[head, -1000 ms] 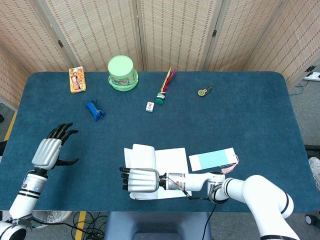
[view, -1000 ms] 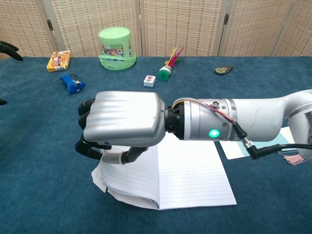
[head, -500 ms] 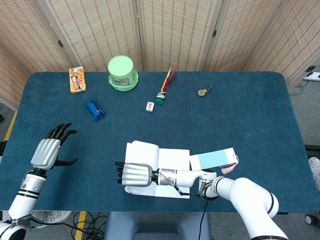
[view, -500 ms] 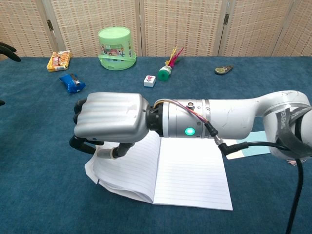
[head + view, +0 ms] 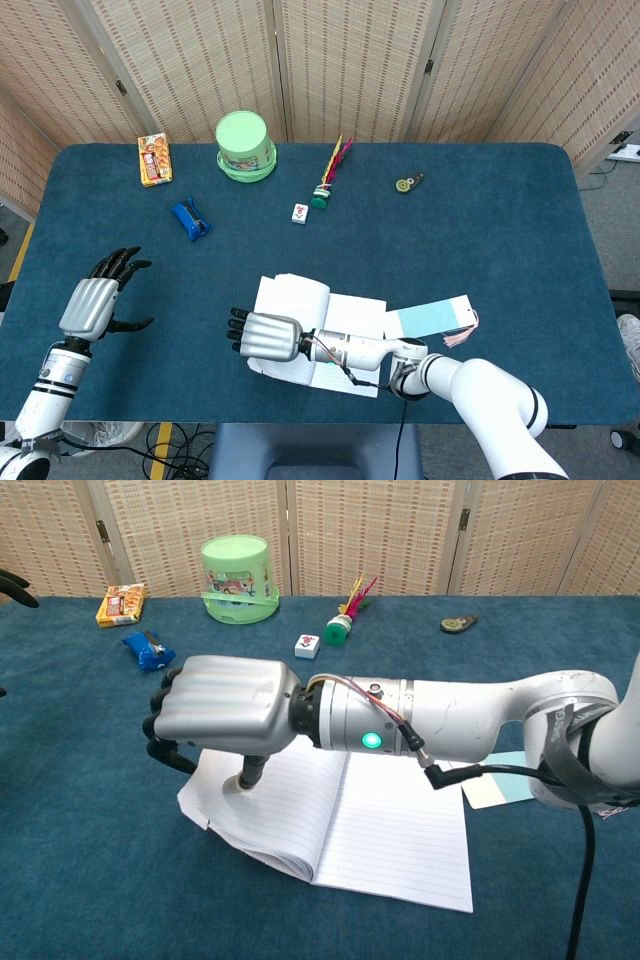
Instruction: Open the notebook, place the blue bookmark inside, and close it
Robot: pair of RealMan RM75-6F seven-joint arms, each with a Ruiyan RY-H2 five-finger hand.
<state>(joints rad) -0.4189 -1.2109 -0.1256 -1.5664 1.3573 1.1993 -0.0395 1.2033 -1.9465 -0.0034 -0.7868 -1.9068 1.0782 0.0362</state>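
Observation:
The notebook (image 5: 340,330) lies open near the table's front edge, with lined white pages (image 5: 390,830) showing. My right hand (image 5: 265,335) reaches across it from the right. Its thumb presses on the curled left pages (image 5: 215,805), and the fingers (image 5: 165,745) curl down over their left edge. The blue bookmark (image 5: 430,320) with a pink tassel (image 5: 462,337) lies flat just right of the notebook; my right forearm partly hides it in the chest view. My left hand (image 5: 95,300) hovers open at the far left, away from the notebook.
Along the back of the table stand a green tub (image 5: 245,145), an orange packet (image 5: 153,160), a feathered shuttlecock (image 5: 328,175), a white tile (image 5: 299,213) and a small round gadget (image 5: 406,184). A blue object (image 5: 189,219) lies at mid left. Folding screens close off the rear.
My right hand moved left and slightly away, and the notebook turned with it. The thumb stayed on top of the left pages. The left hand barely shifted.

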